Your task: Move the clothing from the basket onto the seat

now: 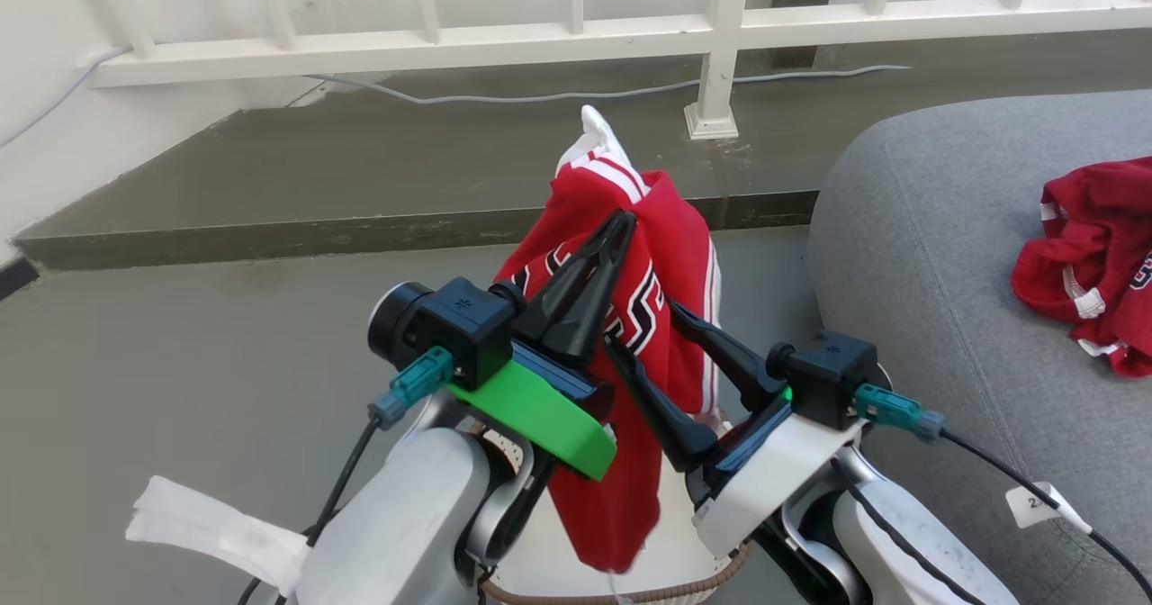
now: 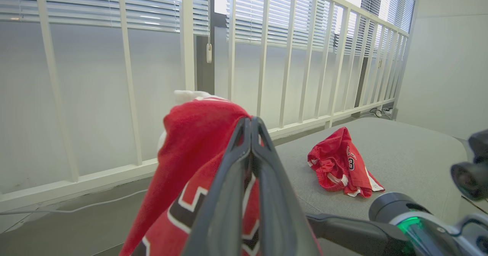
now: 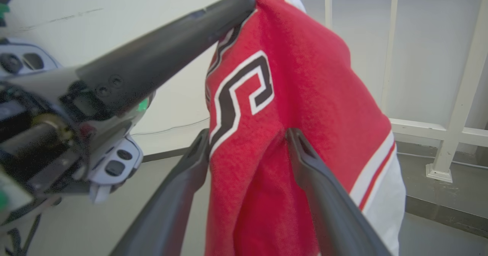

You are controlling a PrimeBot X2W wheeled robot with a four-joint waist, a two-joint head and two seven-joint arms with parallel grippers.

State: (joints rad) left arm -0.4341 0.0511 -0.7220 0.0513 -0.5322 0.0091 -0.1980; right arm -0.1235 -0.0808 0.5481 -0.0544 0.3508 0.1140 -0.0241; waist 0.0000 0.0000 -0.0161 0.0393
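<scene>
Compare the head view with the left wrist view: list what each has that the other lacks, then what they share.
Head view's own: the basket, by its brown rim, below the hanging jersey; both fingers of the right gripper, spread open at that jersey.
Left wrist view's own: window blinds behind the railing.
Shared: the left gripper shut on the hanging jersey, the second jersey lying on the seat, the white railing, part of the right gripper.

- Head view looks down from above; seat (image 1: 909, 254) at three o'clock.
- Both wrist views, very near, share the hanging jersey (image 2: 190, 134), seemingly facing the railing (image 2: 289, 58).
</scene>
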